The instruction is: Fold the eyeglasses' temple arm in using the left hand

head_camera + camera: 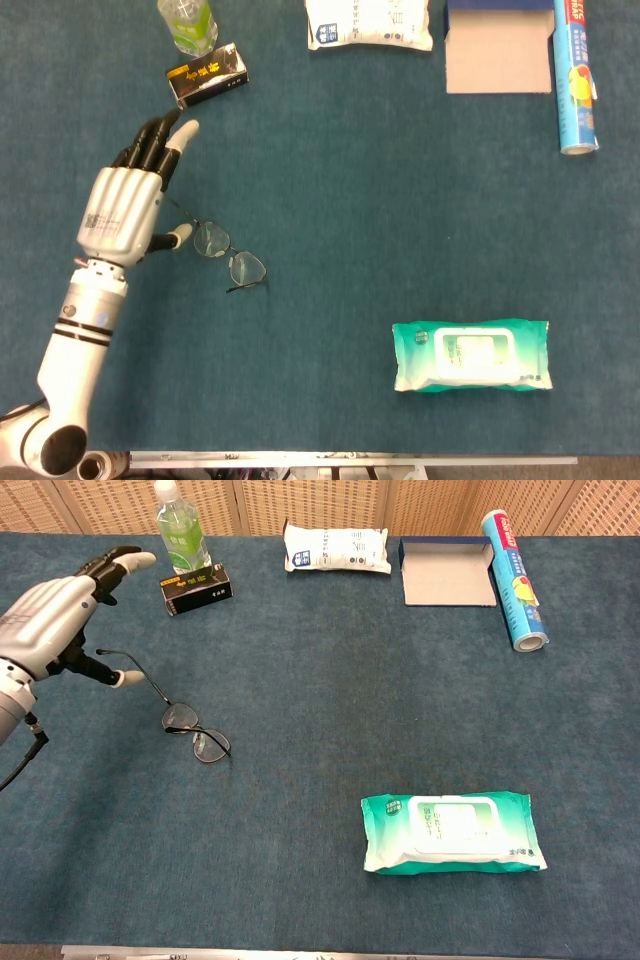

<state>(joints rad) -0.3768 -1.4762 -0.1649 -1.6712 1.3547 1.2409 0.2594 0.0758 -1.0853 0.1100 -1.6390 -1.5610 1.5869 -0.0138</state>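
Chest view is giving the clearest look at the eyeglasses (195,732): a thin wire frame lying on the blue surface (330,710), lenses toward the near side, with one temple arm (135,670) sticking straight out and away toward the far left. In the head view the same glasses (228,255) are sitting left of centre, and the short dark stroke by the nearer lens is probably the other arm, though it is too small to be sure whether it is folded.

They are looking very light and springy, likely to skate across the cloth at a careless push, and the fine wire and hinge could bend if loaded sideways. To my eye the best place to touch is the outstretched arm, out toward its tip, sweeping it gently in toward the lenses rather than squeezing the frame.

The left hand (60,620) is hovering over that arm's outer end, holding nothing, fingers stretched forward and apart, thumb tip (128,678) just beside the wire; whether it is touching I cannot tell. The right hand is not showing in either view.

Farther off, a small black box (197,588) and a green bottle (180,535) are standing behind the hand, and a pack of wet wipes (452,832) is lying well apart to the near right.
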